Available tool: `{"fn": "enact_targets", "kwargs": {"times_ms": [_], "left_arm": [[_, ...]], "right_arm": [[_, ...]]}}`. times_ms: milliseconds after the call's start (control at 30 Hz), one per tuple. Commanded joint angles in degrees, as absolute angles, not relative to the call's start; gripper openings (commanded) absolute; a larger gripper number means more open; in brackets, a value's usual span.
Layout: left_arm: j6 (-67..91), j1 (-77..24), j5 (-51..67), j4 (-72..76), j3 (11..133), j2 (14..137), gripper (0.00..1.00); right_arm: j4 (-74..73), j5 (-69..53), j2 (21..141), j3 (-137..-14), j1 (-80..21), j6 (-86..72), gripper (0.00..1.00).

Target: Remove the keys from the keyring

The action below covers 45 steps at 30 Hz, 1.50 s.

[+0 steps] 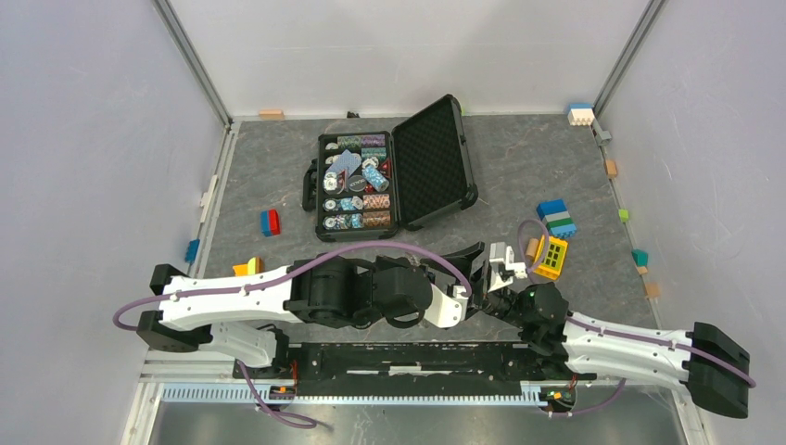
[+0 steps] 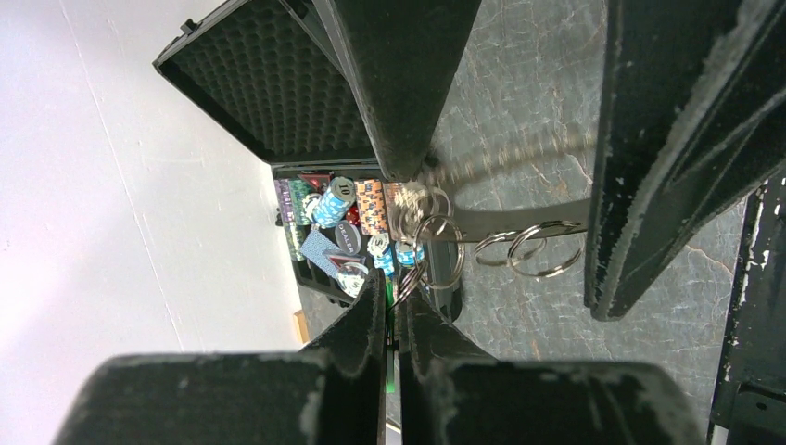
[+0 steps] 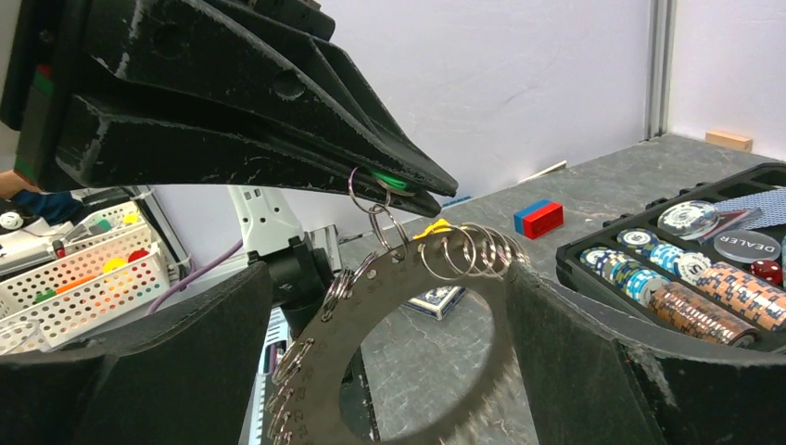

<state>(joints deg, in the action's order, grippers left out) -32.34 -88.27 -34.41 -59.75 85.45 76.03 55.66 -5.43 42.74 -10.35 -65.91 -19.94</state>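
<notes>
Right gripper [image 3: 389, 271], spread wide, straddles the keyring [image 3: 320, 371] at its rim while the nearly closed left gripper [image 2: 394, 292] pinches the green-tagged key [image 3: 394, 181], which probably next needs pulling free

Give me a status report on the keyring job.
Left end effector shut on green tag. Right end effector open around keyring. Nothing in the way; case sits apart.
</notes>
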Motion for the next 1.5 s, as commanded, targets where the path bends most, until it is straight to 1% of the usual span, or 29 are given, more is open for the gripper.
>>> {"fn": "enact_targets", "kwargs": {"times_ms": [0, 300, 567, 700, 867, 967, 1133, 1300, 1367, 1400, 1467], "left_arm": [[-30.51, -88.55, -34.80, -58.41, 88.01, 75.74, 0.02], [-30.40, -88.55, -34.69, -58.36, 87.85, 75.61, 0.02], [-30.11, -88.52, -34.55, -58.38, 87.73, 75.10, 0.02], [-30.13, -88.58, -34.28, -58.45, 87.71, 74.95, 0.02], [-29.92, -88.56, -33.68, -58.47, 87.63, 74.63, 0.02], [-29.65, -88.54, -33.01, -58.95, 87.71, 74.49, 0.02], [-28.72, -88.51, -31.20, -60.57, 88.25, 74.43, 0.02], [-28.37, -88.52, -28.48, -62.03, 89.36, 74.22, 0.02], [-28.17, -88.56, -27.25, -62.64, 90.17, 74.23, 0.02], [-28.05, -88.52, -26.59, -62.82, 90.63, 74.26, 0.02], [-28.04, -88.55, -25.68, -63.02, 91.26, 74.21, 0.02]], "right_arm": [[61.16, -7.01, 44.43, -11.22, -66.18, -21.27, 0.98], [58.78, -5.57, 46.57, -12.19, -66.35, -19.89, 0.98], [53.97, -1.89, 47.22, -12.87, -66.53, -17.71, 0.87], [54.27, -1.32, 47.06, -12.51, -66.63, -17.32, 0.76], [54.32, -1.49, 46.52, -12.16, -66.62, -16.62, 0.59], [54.32, -1.95, 45.25, -11.76, -66.62, -15.55, 0.53], [53.39, -4.64, 42.43, -11.30, -66.62, -12.49, 0.52], [50.29, -9.45, 40.17, -11.53, -66.62, -8.34, 0.45], [48.50, -10.21, 39.55, -11.98, -66.58, -7.02, 0.44], [47.79, -10.34, 39.33, -12.04, -66.61, -6.52, 0.46], [47.06, -10.46, 39.20, -12.16, -66.62, -6.11, 0.55]]}}
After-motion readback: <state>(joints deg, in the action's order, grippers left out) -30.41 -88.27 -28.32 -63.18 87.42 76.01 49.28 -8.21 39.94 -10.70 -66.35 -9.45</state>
